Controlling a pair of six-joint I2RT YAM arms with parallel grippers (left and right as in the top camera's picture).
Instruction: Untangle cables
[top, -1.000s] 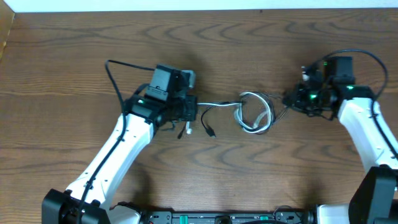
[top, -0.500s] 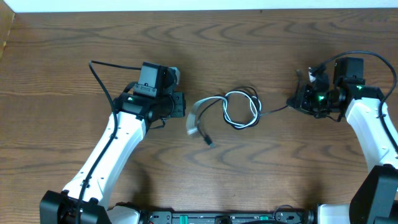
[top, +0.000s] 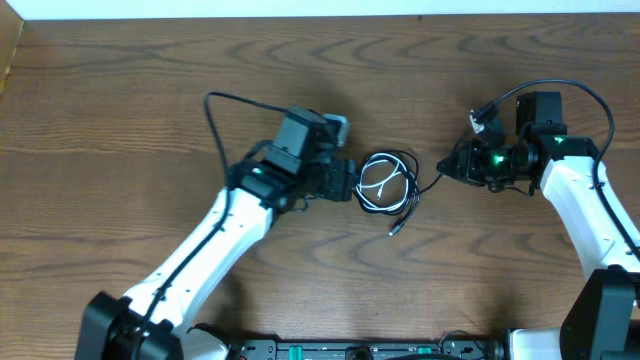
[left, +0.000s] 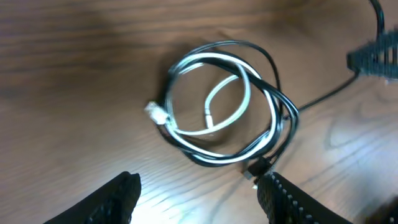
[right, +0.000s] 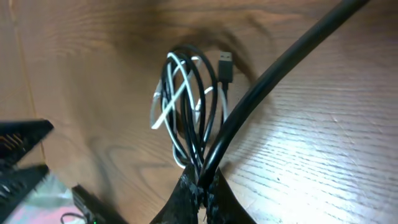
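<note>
Two cables in one coil: white cable (left: 186, 62) looped within black cable (left: 274, 99), mid wooden table (top: 120, 80). Seen from overhead, the coil lies just at 3 o'clock of the nearer left gripper (left: 199, 186), whose fingers are apart and empty. Right gripper (right: 200, 185), at the coil's 3 o'clock, is clamped on the black cable's outgoing strand.

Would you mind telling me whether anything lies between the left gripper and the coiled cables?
Nothing visible does: the left gripper, jaws open, faces the coiled cables across bare wooden table.
</note>
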